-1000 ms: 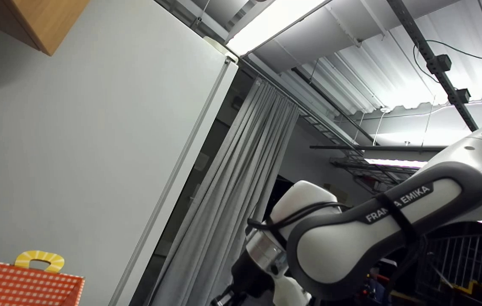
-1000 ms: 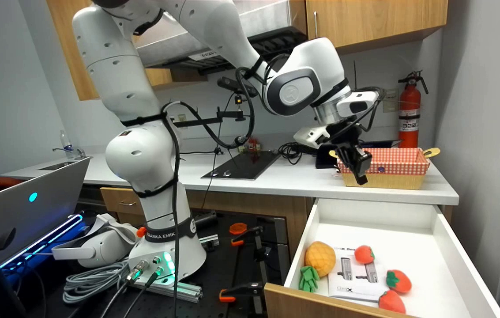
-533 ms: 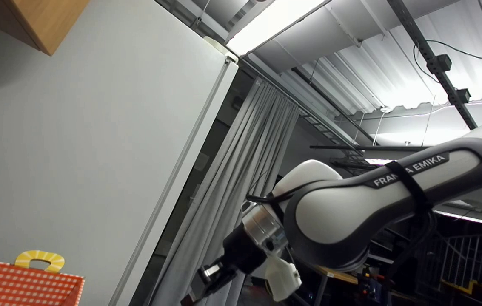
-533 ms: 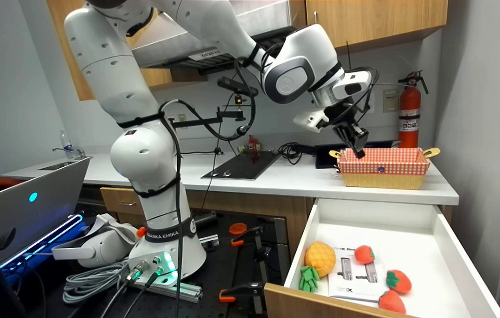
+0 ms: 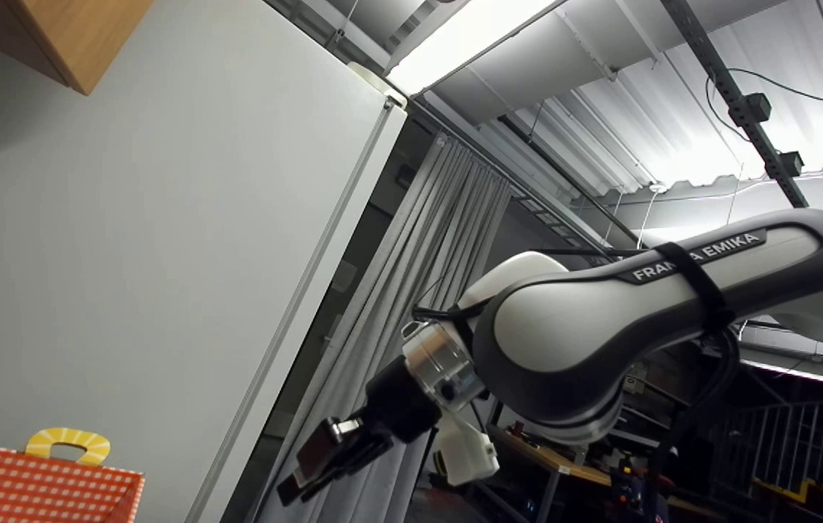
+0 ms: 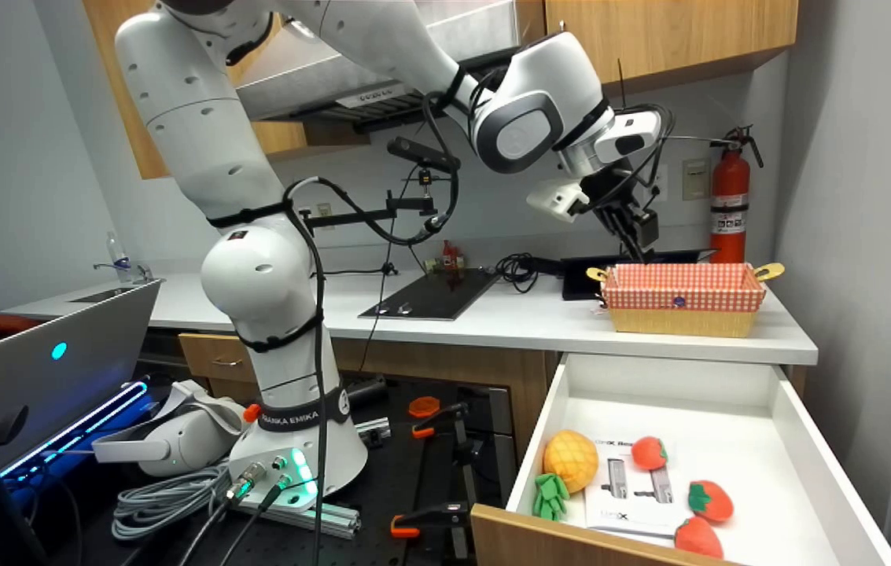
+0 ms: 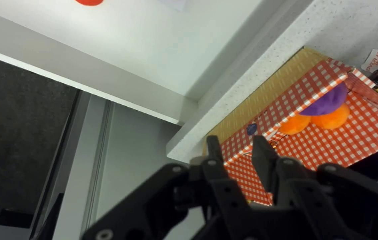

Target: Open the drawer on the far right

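White inside, the drawer [image 6: 697,428] is already pulled out under the counter [image 6: 524,318], sliding axis square to its edge; it lies lower than the gripper [image 7: 237,140], whose 2 fingers [image 7: 262,153] stand slightly apart, holding nothing.

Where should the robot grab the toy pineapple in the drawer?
Probably by its green leaves, coming straight down: they look narrower than the round yellow body, and the drawer is open above. The side wall close beside them would likely crowd a sideways reach.
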You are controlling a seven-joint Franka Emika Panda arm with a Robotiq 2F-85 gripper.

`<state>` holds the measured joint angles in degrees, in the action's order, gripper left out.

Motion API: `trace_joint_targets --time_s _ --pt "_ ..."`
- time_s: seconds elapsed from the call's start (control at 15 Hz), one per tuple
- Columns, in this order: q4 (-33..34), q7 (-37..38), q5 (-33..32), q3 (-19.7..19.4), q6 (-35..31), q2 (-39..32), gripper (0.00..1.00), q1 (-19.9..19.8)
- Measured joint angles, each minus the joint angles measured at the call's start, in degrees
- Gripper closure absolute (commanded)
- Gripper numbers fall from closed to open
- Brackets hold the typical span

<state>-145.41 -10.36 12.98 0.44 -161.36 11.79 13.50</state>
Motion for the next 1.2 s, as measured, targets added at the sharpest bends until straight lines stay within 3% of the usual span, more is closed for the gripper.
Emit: trace_joint_targets --time_s 0.33,1.2 --pt "1.0 0.0 0.0 0.3 0.0 -0.5 0.01 0.1" --pt "2.1 0.1 0.8 0.5 0.2 -0.9 0.00 0.2"
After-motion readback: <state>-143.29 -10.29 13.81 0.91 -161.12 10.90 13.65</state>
